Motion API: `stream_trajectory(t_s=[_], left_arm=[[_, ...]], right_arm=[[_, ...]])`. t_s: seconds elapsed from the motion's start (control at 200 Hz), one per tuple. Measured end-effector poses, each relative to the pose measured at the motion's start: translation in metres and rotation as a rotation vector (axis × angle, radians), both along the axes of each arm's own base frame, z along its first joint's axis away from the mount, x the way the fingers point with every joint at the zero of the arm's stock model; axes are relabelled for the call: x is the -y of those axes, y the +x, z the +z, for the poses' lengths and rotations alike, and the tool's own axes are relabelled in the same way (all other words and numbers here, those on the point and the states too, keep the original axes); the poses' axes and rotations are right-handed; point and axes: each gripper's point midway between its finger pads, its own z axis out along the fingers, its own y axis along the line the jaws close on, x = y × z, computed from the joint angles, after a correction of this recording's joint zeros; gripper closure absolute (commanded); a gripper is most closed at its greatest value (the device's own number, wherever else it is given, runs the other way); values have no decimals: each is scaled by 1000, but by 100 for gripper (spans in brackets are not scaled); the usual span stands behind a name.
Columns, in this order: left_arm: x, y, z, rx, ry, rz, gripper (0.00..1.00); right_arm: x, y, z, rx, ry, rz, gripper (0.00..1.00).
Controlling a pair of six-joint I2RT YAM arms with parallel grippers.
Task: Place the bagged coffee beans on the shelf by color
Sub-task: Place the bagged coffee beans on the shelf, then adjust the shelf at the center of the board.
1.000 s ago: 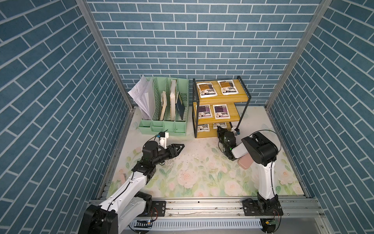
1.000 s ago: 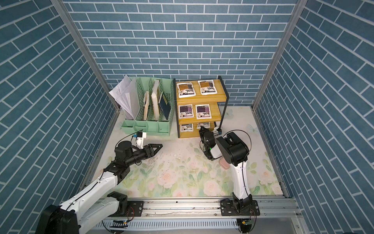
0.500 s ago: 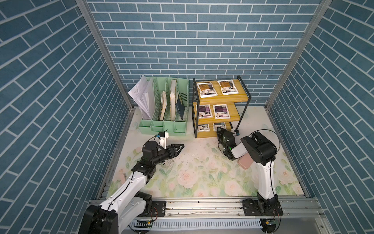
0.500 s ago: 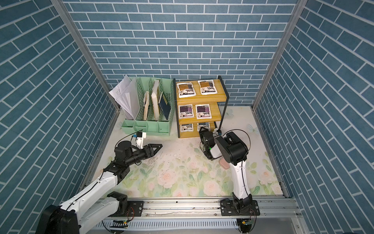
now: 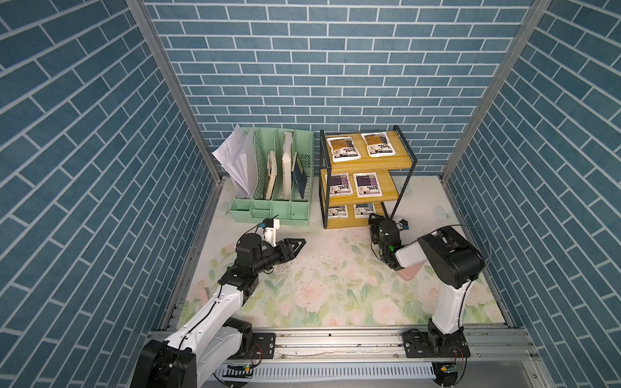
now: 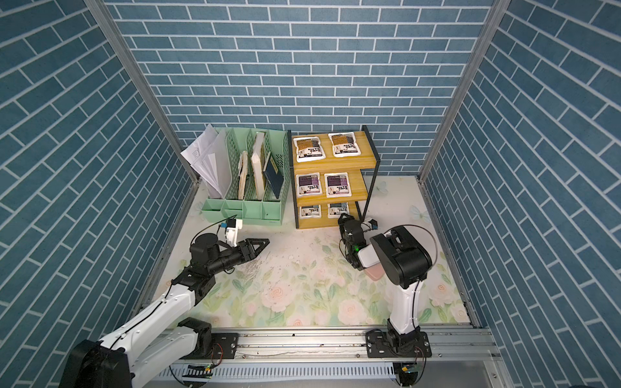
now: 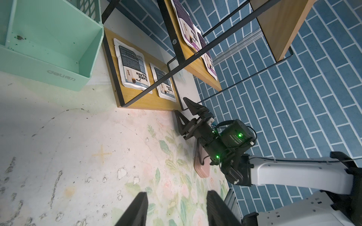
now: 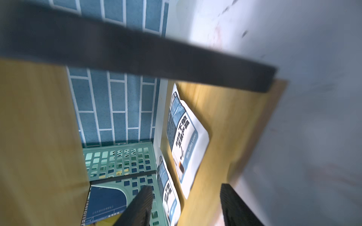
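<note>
Left pincer (image 5: 299, 247): spread, empty, hanging over the desk (image 5: 319, 275), well out in front of the shelf (image 5: 369, 163), on the side where the green organizer (image 5: 268, 211) stands. On the shelf all six bags lie flat, paired by colour: orange-brown pouches (image 5: 344, 149) on the top board, purple pouches (image 5: 368, 184) on the middle, grey-blue pouches (image 7: 133, 66) on the bottom. Right pincer (image 7: 181, 105): jaws apart, nothing between them, just off the bottom board's front corner on the side away from the organizer. My read on handling: light, limp film bags, probably slick, with beans shifting inside and no stiffness to lever on. Best hold is the sealed edge margin, one jaw slid under from the shelf's open front, then a gentle pinch. A squeeze mid-bag would likely bulge and slip.
</note>
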Motion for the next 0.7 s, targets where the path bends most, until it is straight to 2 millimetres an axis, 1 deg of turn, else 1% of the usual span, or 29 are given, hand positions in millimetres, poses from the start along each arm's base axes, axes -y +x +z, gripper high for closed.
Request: stream_trajectory(t_s=[0.115, 0.15, 0.205, 0.265, 0.305, 0.335, 0.37, 0.415, 0.425, 0.455, 0.46, 0.48, 0.5, 0.53, 0.575, 0.605, 0.7], left_arm=[[-1, 0, -1, 1, 11, 6, 46], [-2, 0, -2, 5, 16, 10, 46], [-3, 1, -2, 11, 25, 15, 46], [-4, 1, -1, 15, 34, 20, 45], [-5, 2, -1, 19, 40, 24, 43], [-6, 3, 0, 23, 45, 27, 42], [-6, 4, 0, 28, 50, 31, 41], [-7, 5, 0, 34, 61, 37, 41], [-8, 6, 0, 37, 64, 39, 40], [-9, 7, 0, 40, 75, 47, 39], [-9, 7, 0, 41, 76, 48, 39], [-10, 8, 0, 44, 83, 55, 39], [-11, 9, 0, 46, 89, 61, 38], [-13, 11, 1, 54, 101, 73, 38], [-16, 14, 4, 66, 115, 90, 37], [-18, 15, 7, 77, 124, 99, 37], [-22, 20, 18, 110, 145, 126, 36]], right_arm=[[16, -37, 15, -36, -43, 54, 43], [22, -50, 21, -41, -83, 84, 43], [32, -65, 32, -47, -165, 118, 43], [46, -77, 53, -26, -268, 148, 43], [56, -81, 67, -7, -321, 163, 44], [66, -83, 77, 8, -358, 168, 44], [84, -82, 87, 21, -398, 159, 44], [110, -78, 92, 16, -437, 139, 44], [117, -77, 92, 9, -445, 131, 44], [130, -74, 91, -1, -458, 126, 44], [135, -73, 90, -10, -462, 121, 44], [143, -70, 89, -17, -465, 119, 44], [155, -66, 84, -40, -472, 114, 44], [165, -61, 79, -62, -476, 117, 45], [173, -49, 65, -107, -472, 149, 45], [173, -40, 55, -133, -464, 185, 46], [161, -3, 31, -168, -415, 305, 50]])
